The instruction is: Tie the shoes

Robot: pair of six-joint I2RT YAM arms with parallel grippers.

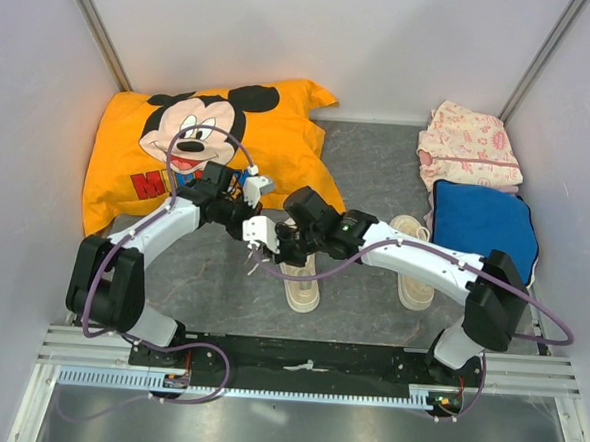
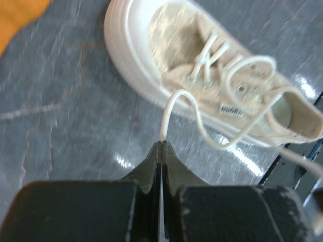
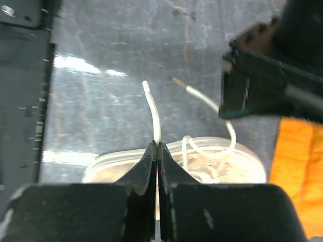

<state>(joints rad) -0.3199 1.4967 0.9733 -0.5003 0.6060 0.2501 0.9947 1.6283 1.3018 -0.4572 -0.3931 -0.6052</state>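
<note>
orange Mickey pillow (image 1: pixel 271 129) back-left | pink floral cloth (image 1: pixel 470 144) | blue cushion (image 1: pixel 480 220)

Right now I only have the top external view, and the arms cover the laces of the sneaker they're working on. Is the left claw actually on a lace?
Observer: Yes. The left wrist view shows the left claw shut on a white lace strand that curves back to the sneaker.
Operator: And the right one?
Observer: The right claw is shut on the other lace strand near its tip. A short end sticks out past the fingertips.
Operator: Any knot formed?
Observer: None that I can see. In the left wrist view the strands hang slack from the sneaker.
</note>
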